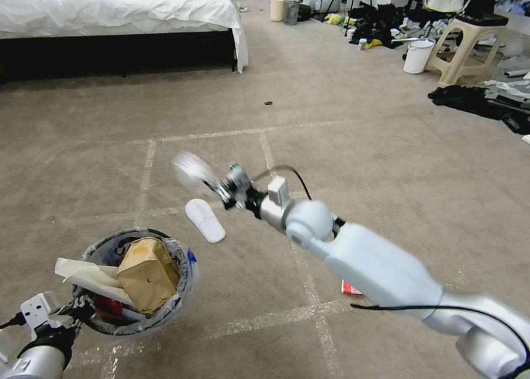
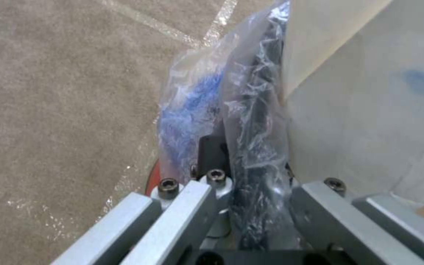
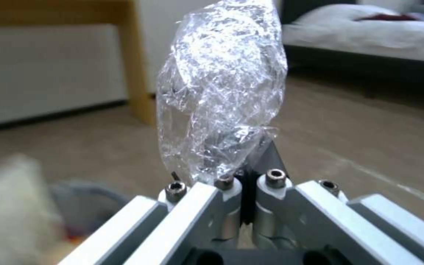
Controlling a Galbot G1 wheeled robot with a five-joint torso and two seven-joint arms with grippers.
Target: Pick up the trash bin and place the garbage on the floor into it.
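Right gripper (image 3: 244,173) pinches crumpled clear plastic (image 3: 222,92) above the carpet; left gripper (image 2: 251,176) clamps the trash bin (image 1: 138,274) rim, near left.

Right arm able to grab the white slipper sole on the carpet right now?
Probably not yet. The right claw is shut on a crumpled clear wrapper, so it has to drop that first. The sole itself lies bare on the carpet just below the claw, nothing over it.

Open carpet (image 1: 386,164) all around; paper bag (image 1: 148,274) crowds the trash bin (image 1: 185,279) mouth.
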